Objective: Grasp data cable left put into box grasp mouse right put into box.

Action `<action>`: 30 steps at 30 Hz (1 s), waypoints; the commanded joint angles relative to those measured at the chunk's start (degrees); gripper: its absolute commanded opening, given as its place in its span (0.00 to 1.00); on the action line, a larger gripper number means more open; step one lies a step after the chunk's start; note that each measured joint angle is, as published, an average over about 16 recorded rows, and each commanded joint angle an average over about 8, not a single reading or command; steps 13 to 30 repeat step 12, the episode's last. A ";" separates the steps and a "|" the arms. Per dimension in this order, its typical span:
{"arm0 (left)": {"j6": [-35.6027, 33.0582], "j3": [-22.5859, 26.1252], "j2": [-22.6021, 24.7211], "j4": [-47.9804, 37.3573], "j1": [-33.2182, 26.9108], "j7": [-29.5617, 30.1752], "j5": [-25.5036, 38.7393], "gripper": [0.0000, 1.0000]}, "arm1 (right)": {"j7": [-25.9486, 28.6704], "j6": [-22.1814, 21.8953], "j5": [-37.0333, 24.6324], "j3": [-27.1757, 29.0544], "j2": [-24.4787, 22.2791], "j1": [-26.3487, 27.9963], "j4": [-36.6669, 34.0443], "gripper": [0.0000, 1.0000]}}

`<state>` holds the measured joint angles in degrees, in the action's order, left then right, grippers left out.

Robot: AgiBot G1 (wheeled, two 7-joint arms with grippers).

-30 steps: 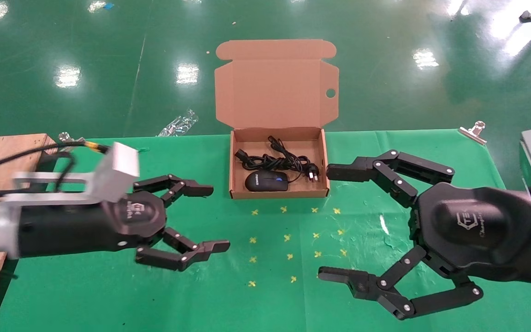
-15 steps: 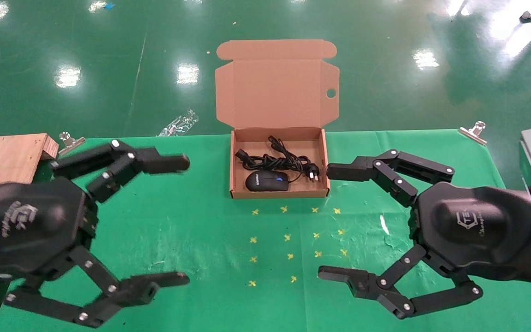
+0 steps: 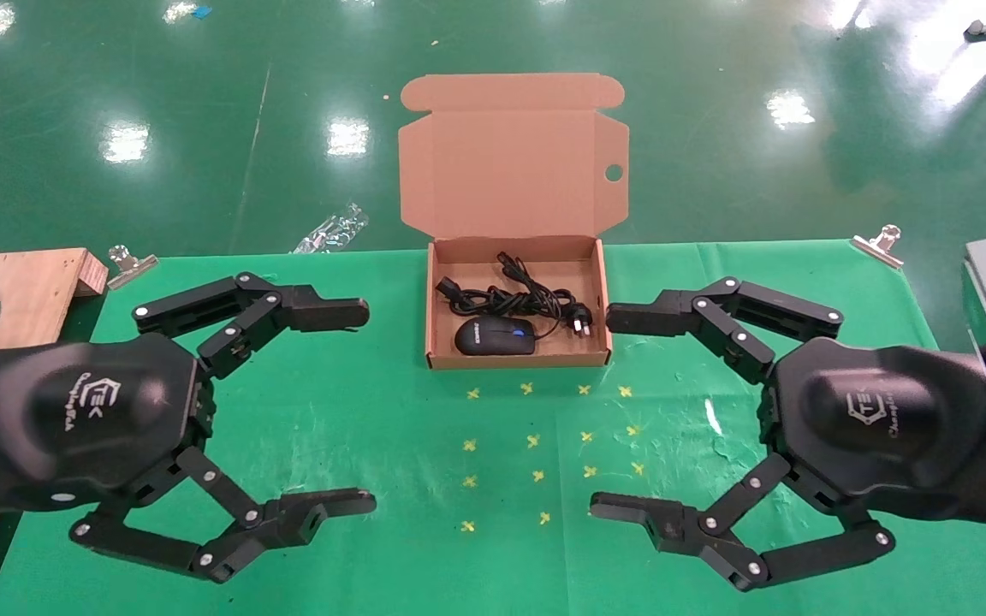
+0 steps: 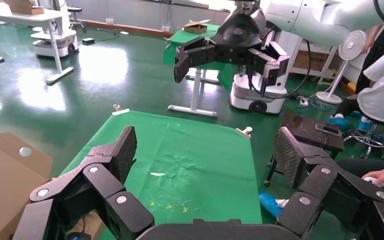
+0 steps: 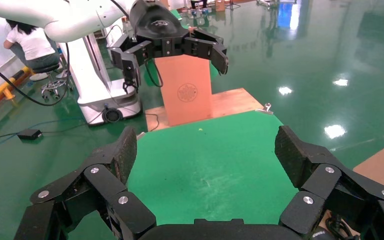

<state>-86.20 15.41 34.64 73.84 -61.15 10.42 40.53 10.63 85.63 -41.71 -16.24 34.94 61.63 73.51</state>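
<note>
Black cable (image 3: 510,297) floppy, mouse (image 3: 495,335) light, slick; both in box (image 3: 442,342). Left tool (image 3: 352,411), right tool (image 3: 608,415) spread wide, empty.

You've got a green desk (image 3: 390,428) with yellow cross marks (image 3: 536,445) lower centre, wooden board (image 3: 22,287) far left, binder clips (image 3: 878,244) at both upper corners.
</note>
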 commanded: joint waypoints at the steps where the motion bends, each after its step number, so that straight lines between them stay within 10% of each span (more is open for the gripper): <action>1: 0.14 0.16 0.10 -0.07 -0.10 0.12 0.35 1.00 | 0.00 0.00 -0.01 0.00 0.00 0.00 0.00 1.00; 30: 0.42 0.51 0.32 -0.23 -0.32 0.37 1.11 1.00 | 0.00 -0.01 -0.01 0.00 0.00 0.00 0.00 1.00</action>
